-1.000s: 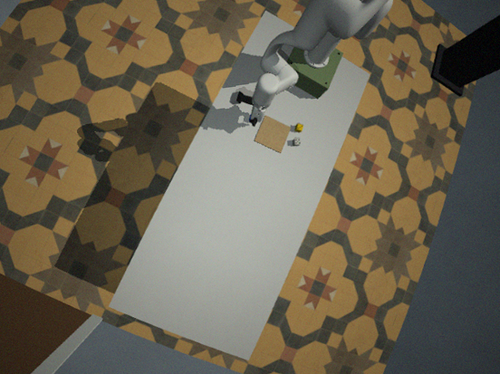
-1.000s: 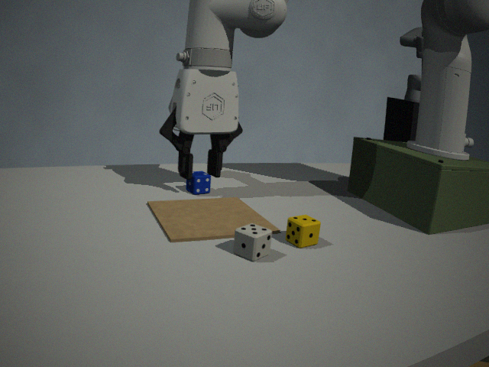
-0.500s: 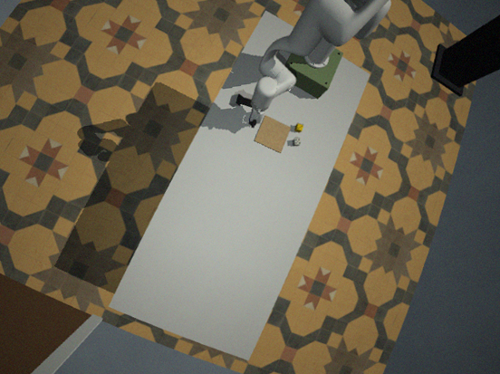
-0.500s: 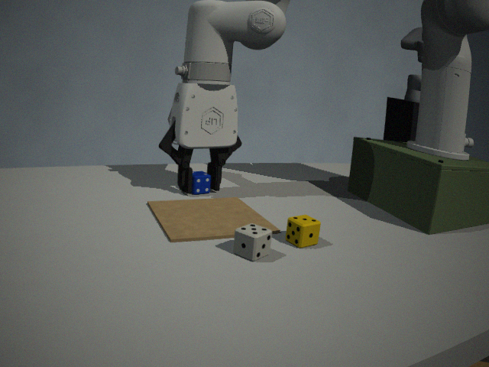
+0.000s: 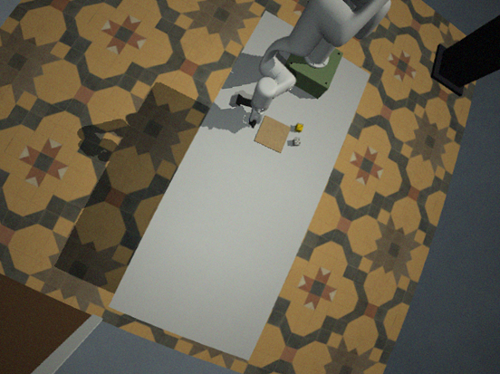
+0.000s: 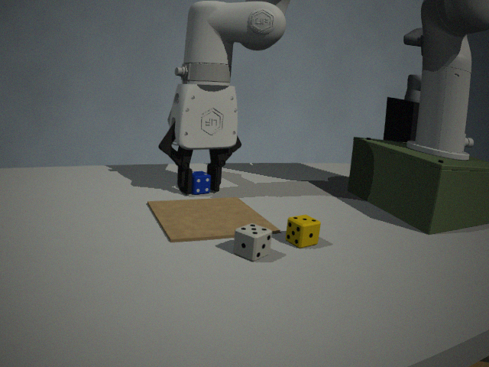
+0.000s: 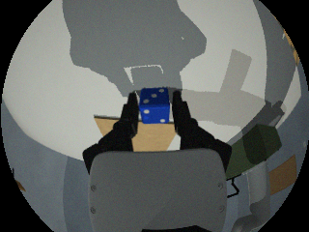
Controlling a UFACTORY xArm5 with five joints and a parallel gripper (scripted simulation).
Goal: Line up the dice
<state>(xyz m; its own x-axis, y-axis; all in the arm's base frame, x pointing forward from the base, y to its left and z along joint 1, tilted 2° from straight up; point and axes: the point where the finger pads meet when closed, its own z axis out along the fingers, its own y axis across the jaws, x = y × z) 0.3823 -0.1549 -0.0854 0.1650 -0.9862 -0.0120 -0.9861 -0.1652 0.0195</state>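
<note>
A blue die (image 6: 201, 183) lies on the table just beyond the far edge of the brown mat (image 6: 208, 218). My gripper (image 6: 200, 185) is lowered around it, one finger on each side, fingertips near the table, and the fingers stand open, not clamped. In the wrist view the blue die (image 7: 154, 104) sits between the fingers. A white die (image 6: 252, 241) with five on top and a yellow die (image 6: 302, 231) lie on the table off the mat's near right corner. In the overhead view the gripper (image 5: 251, 123) is at the mat's (image 5: 273, 133) corner; the blue die is hidden there.
The robot's green base block (image 6: 418, 181) stands to the right of the mat, with the arm's column on it. In the overhead view the yellow die (image 5: 299, 126) and white die (image 5: 296, 141) lie beside the mat's right edge, near the base (image 5: 316, 73).
</note>
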